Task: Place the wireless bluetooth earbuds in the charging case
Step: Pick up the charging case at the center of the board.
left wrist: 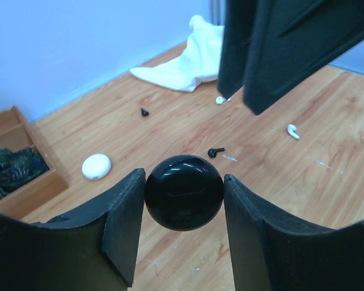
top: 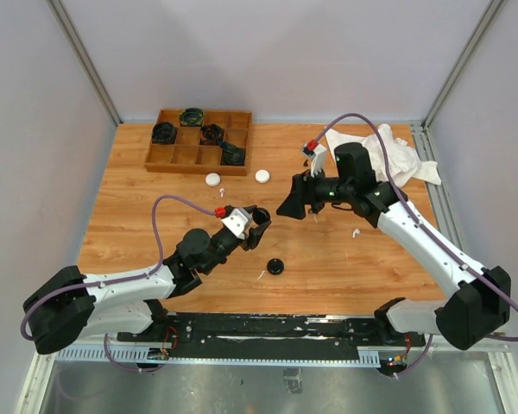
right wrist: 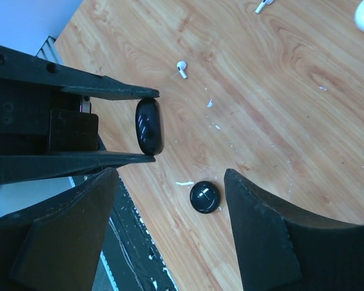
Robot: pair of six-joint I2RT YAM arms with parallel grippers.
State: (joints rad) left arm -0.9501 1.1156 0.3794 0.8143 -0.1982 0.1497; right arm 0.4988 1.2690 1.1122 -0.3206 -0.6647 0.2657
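Above the middle of the table [top: 138, 216], the left gripper [left wrist: 184, 182] is clamped on a black charging case [left wrist: 184, 192] and holds it clear of the wood, with one finger pressed to each side of the puck. This grip appears intended to present the case to the right gripper [right wrist: 168, 176], which hangs just beside it. The right gripper's jaws stand apart with nothing between them. In the right wrist view the held case appears edge-on, so its rim faces that gripper, which is probably the access needed to reach the lid. The case is glossy, rounded and dark. No open seam shows, so whether the lid is shut cannot be confirmed. No earbud is in any case yet; all visible earbuds lie loose on the table. A black earbud [left wrist: 215, 151] lies near the held case, a white earbud [left wrist: 292, 131] lies farther toward the right arm, and both are tiny stemmed pieces, far smaller than the case. A second black case [right wrist: 205, 197] rests flat on the wood near the front edge. A white case [left wrist: 96, 166] sits close to the wooden tray [left wrist: 12, 182], and a white cloth [left wrist: 188, 60] lies at the far side.
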